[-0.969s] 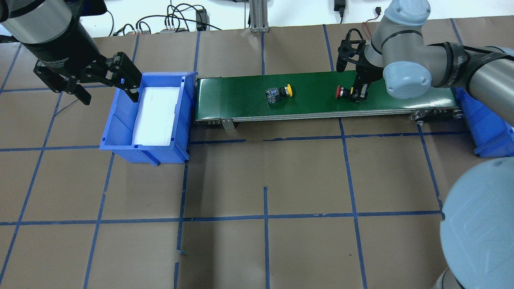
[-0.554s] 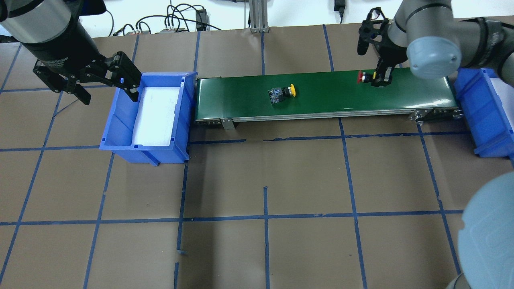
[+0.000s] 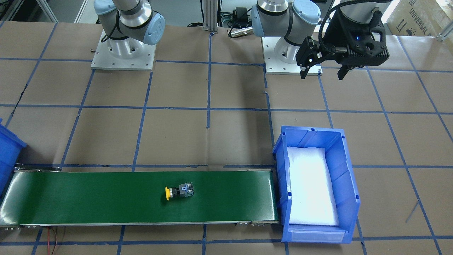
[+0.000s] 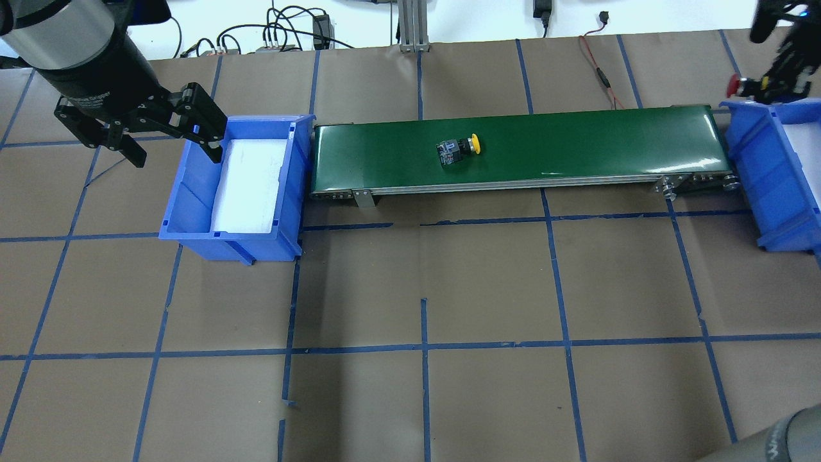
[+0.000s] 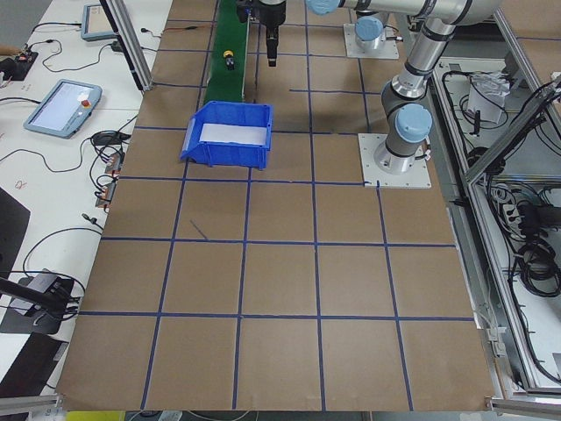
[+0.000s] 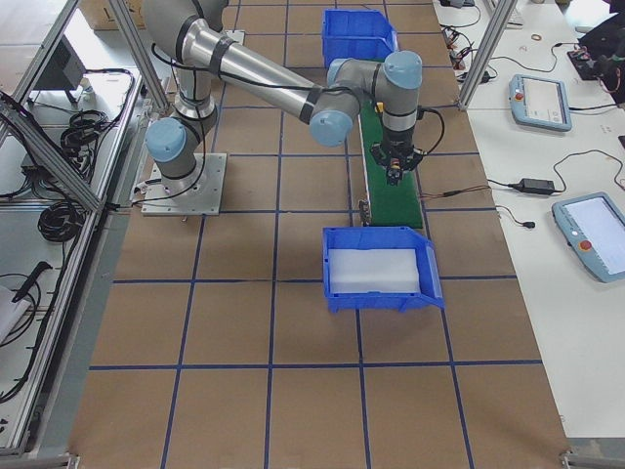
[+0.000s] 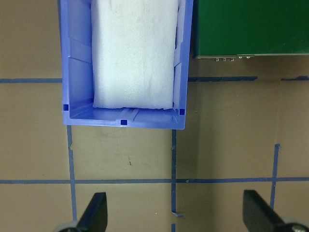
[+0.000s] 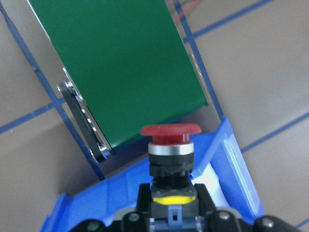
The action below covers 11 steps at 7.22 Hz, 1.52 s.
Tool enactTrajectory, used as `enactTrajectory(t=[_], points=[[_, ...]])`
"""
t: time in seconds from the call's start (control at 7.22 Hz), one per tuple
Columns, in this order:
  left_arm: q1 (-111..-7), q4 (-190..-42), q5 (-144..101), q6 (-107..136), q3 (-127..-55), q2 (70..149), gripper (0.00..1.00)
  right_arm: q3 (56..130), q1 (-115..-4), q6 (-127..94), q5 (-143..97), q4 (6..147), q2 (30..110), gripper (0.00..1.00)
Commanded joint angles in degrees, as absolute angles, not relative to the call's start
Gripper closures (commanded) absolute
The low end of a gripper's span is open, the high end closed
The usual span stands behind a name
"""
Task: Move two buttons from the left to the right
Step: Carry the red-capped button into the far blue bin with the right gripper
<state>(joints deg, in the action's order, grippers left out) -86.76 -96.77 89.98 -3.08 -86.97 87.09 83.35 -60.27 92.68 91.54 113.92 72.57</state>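
While the right hand [image 8: 173, 205] grips the red mushroom-cap push-button [image 8: 170, 145] by its body, cap pointing out, we place it just past the right end of the green conveyor belt [image 4: 577, 144], above the near rim of the blue bin [image 4: 763, 186] butted against that end. The yellow push-button [image 4: 458, 149] lies on its side at mid-belt, untouched. The left hand [image 4: 174, 154] hangs wide and empty off the belt's left end, by the other blue bin [image 4: 192, 192], which holds only a foam pad.

We judge the step to be delivery of button one. The next move calls for going farther from the belt, over the bin's foam, opening to drop, then returning for the yellow one.

Writing: "UNIVERSAL" on a carton [image 3: 417, 14] behind the worktop; "Gripper" on the left wrist.
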Motion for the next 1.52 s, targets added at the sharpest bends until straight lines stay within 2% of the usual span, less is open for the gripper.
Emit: enactTrajectory(t=[0.0, 0.42, 0.69, 1.38], points=[[-87.1, -96.94, 90.53, -3.08, -87.01, 87.1, 0.0, 78.41, -50.75, 92.12, 91.58, 114.08, 71.46, 0.97], [-87.1, -96.86, 90.27, -3.08, -87.28, 87.1, 0.0, 78.66, -47.55, 74.07, 93.41, 114.69, 67.08, 0.96], [-87.1, -96.86, 90.44, -3.08, -87.45, 87.01, 0.0, 81.28, -47.55, 60.87, 96.49, 115.13, 66.28, 0.95], [-87.1, -96.5, 90.7, -3.16, -88.15, 87.01, 0.0, 83.32, -47.55, 52.22, 95.19, 117.51, 62.4, 0.94]])
